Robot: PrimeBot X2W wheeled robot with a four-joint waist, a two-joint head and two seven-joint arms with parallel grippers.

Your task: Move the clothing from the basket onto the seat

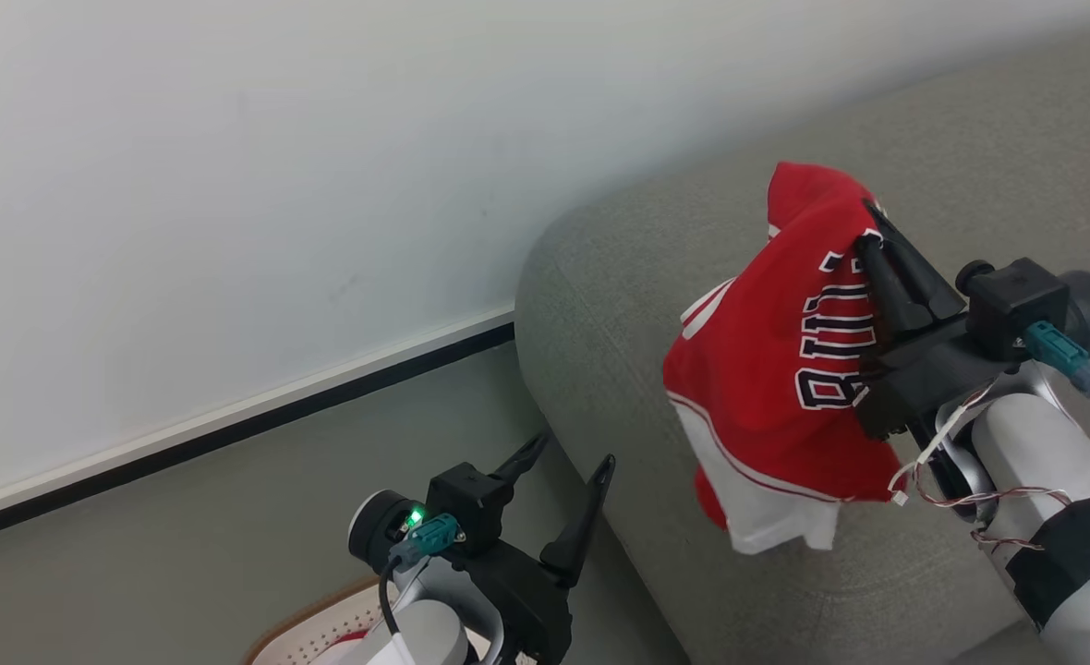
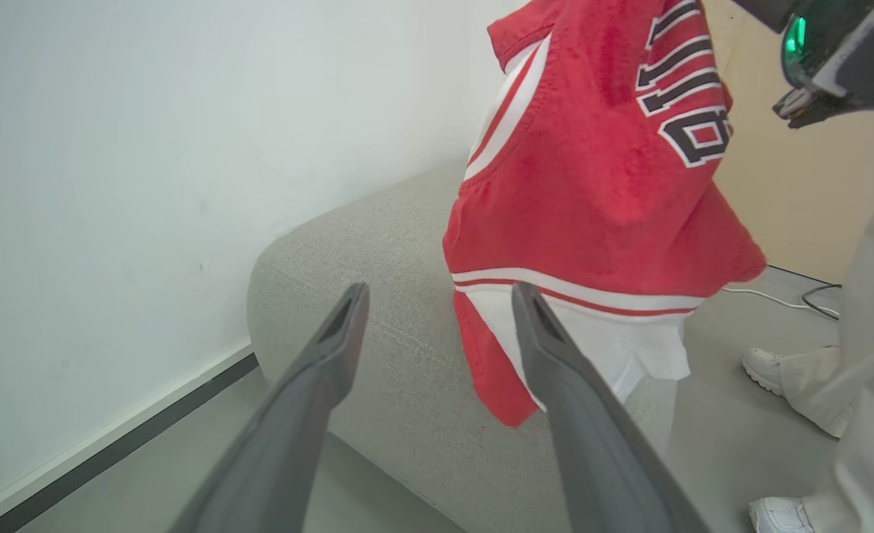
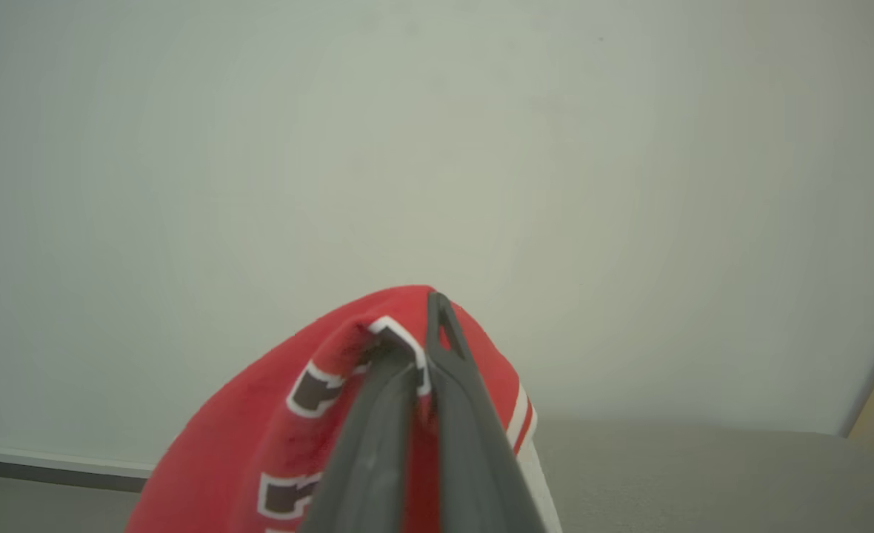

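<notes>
Above the rounded end of the seat (image 1: 619, 305), the clothing (image 1: 767, 369) hangs limp from the right gripper (image 1: 868, 229), clamped on a fold by the lettering. The left gripper (image 1: 575, 451) stands wide and empty near the basket (image 1: 314, 619). Judged light, soft, shapeless; a bunched fold holds best.

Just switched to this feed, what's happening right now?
The right pincer is shut on a red jersey. The jersey hangs over the rounded end of the grey sofa and has not yet been laid down. The left pincer is open and empty. It sits low beside the sofa, above the basket, where a bit of red fabric shows.
</notes>
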